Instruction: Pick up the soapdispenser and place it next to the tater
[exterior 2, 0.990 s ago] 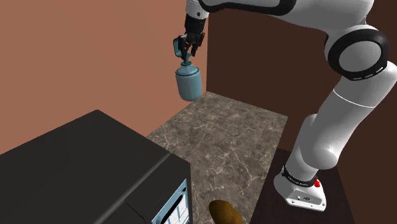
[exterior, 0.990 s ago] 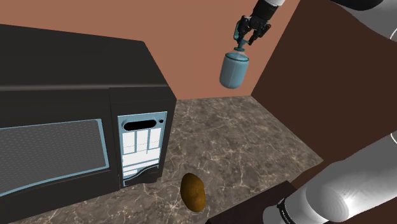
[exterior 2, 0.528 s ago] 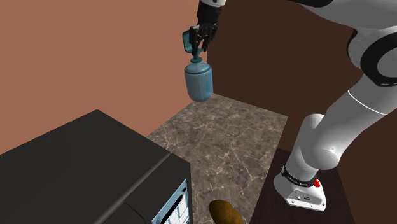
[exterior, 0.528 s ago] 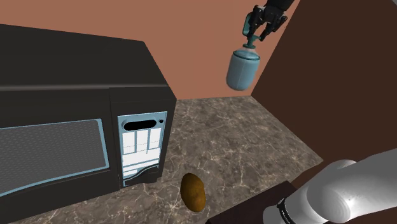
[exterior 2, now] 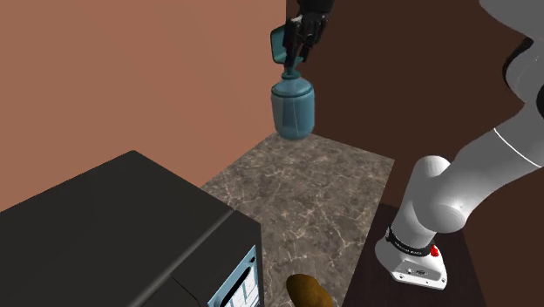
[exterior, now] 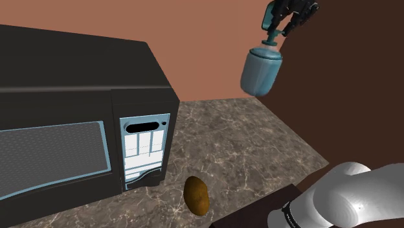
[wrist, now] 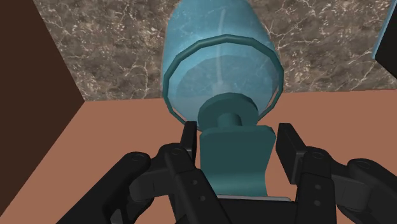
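Status: the jaws are clenched on the pump head of the blue soap dispenser [exterior: 261,70]. In the wrist view one pad appears to stand slightly off the head, so full contact cannot be confirmed. The dispenser hangs slightly tilted, high above the far corner of the marbled surface [exterior: 252,149], at the shoulder view's right. The pick-up is judged complete. The potato [exterior: 196,195] lies at the near edge of the surface, beside the black microwave [exterior: 78,116] and well apart from the dispenser. Remaining steps: carry toward the potato, lower, set down next to it, release.
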Controlling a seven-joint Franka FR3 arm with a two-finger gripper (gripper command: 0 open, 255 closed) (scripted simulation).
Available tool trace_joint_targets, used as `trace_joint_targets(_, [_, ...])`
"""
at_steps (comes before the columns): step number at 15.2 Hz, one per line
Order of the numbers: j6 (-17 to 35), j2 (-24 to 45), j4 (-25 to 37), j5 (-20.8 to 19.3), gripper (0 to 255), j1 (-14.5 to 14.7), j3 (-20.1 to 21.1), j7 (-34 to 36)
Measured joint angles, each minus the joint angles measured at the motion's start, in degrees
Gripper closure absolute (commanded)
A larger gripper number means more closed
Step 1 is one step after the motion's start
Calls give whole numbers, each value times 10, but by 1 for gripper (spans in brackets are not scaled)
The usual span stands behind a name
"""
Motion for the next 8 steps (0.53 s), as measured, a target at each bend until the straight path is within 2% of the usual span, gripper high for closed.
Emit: trace_joint_targets(8, [-110,-48,60,14,255,12,47,54])
